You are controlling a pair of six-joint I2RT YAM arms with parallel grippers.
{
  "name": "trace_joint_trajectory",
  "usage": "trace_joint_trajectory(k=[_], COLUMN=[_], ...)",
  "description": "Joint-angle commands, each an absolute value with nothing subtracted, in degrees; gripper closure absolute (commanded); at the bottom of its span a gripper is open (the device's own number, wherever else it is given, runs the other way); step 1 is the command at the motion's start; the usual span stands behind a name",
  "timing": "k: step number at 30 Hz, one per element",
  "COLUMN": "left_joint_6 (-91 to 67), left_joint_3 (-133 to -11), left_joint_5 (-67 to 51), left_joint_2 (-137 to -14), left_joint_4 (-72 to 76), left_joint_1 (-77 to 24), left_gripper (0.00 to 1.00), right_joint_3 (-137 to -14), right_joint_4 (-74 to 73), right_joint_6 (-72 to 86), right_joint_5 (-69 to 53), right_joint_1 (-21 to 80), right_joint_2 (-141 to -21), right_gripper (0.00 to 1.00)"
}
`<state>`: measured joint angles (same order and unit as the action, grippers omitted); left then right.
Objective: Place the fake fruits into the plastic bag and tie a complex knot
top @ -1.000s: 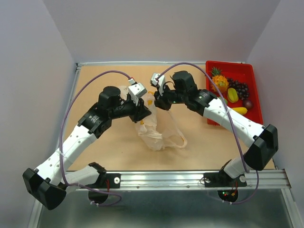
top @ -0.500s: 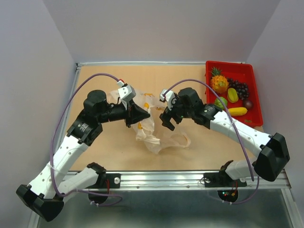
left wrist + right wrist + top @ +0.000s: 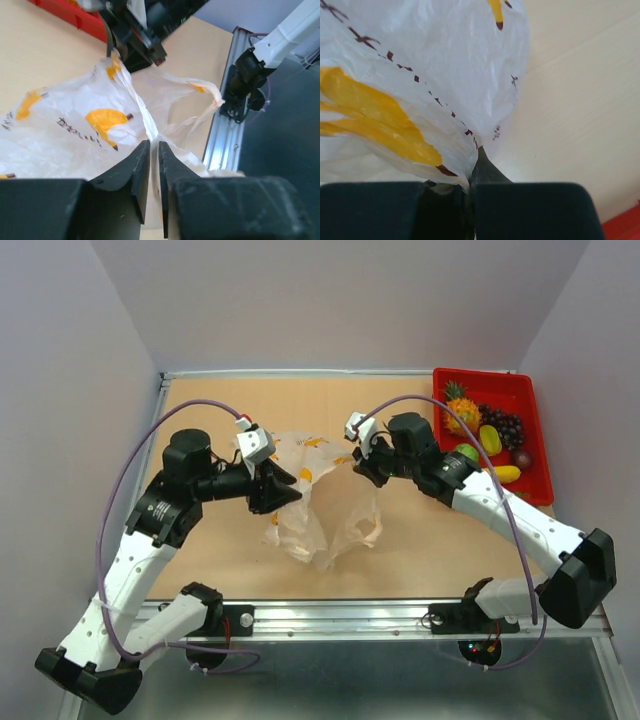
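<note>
Holding the thin whitish plastic bag point(image 3: 322, 518) spread, right gripper clamps its rim while left gripper point(image 3: 291, 490) opens; small toy fruits point(image 3: 487, 436) probably load next.

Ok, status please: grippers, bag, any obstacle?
Left gripper opening on plastic bag. Right gripper shut on opposite edge. Fake fruits in red tray, not yet bagged. Nothing blocking.

You see your right hand point(image 3: 470, 189) with its dark fingers pressed together on a fold of the plastic bag point(image 3: 445, 75), white film with yellow-orange print filling the upper left, pale worktop point(image 3: 580, 110) to the right, and a red tray point(image 3: 626, 226) corner bottom right.
</note>
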<state>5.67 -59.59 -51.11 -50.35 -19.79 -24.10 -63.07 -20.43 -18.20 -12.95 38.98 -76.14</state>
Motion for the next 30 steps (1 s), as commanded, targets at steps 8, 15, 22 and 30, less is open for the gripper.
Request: trace_joint_trajectory(k=[8, 15, 22, 30], left_joint_6=[14.3, 10.0, 4.0, -5.1], left_joint_3=[-75.1, -71.6, -64.3, -59.2], left_joint_5=[-33.2, -15.7, -3.4, -7.7], left_joint_2=[-53.8, -55.6, -56.4, -54.1], left_joint_4=[-23.9, -19.1, -10.0, -0.3], left_joint_1=[-26.7, -39.5, -43.9, -44.4], left_gripper=[0.01, 0.01, 0.01, 0.01], right_joint_3=[-80.0, -85.4, -86.2, -85.8], right_joint_4=[-26.8, -28.5, -28.7, -28.8], right_joint_6=[-20.7, -16.2, -13.8, -11.9], right_joint_5=[-23.6, -17.9, -17.2, -14.3], right_joint_1=[40.3, 40.7, 41.0, 42.5], right_joint_2=[-80.2, -85.2, -86.5, -87.1], right_gripper=[1.0, 1.0, 1.0, 1.0])
